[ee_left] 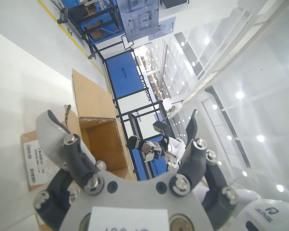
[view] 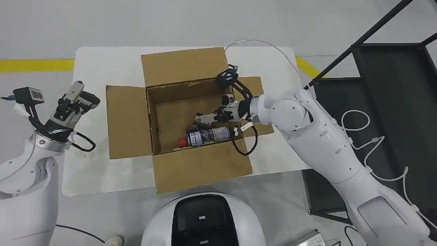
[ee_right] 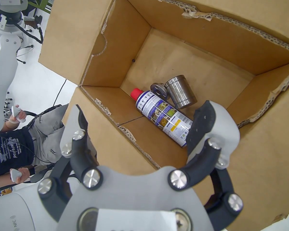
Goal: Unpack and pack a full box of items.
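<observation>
Evidently the step in hand was lifting the spray can out, so the care lay in the right arm's approach. At 9 o'clock of the box, the left gripper (view: 76,98) hung over the bench (view: 102,68) edge, fingers apart, holding nothing and well clear of the work. The box (view: 128,119) stood open at the bench's middle, flaps spread. On its floor, toward 5 o'clock, the spray can (ee_right: 163,111) lay on its side, red cap toward 9 o'clock, with a metal sleeve (ee_right: 180,94) and a flanged ring (ee_right: 159,90) just beside it. Above the can hovered the right gripper (ee_right: 142,108), fingers spread wide and empty. A good grasp likely meant coming down with the fingers straddling the can's body at mid-length, across its axis, so it would neither roll nor tip. One finger had to slip between can and sleeve without nudging either, and the lift was best taken straight up, clear of the wall at 3 o'clock.
</observation>
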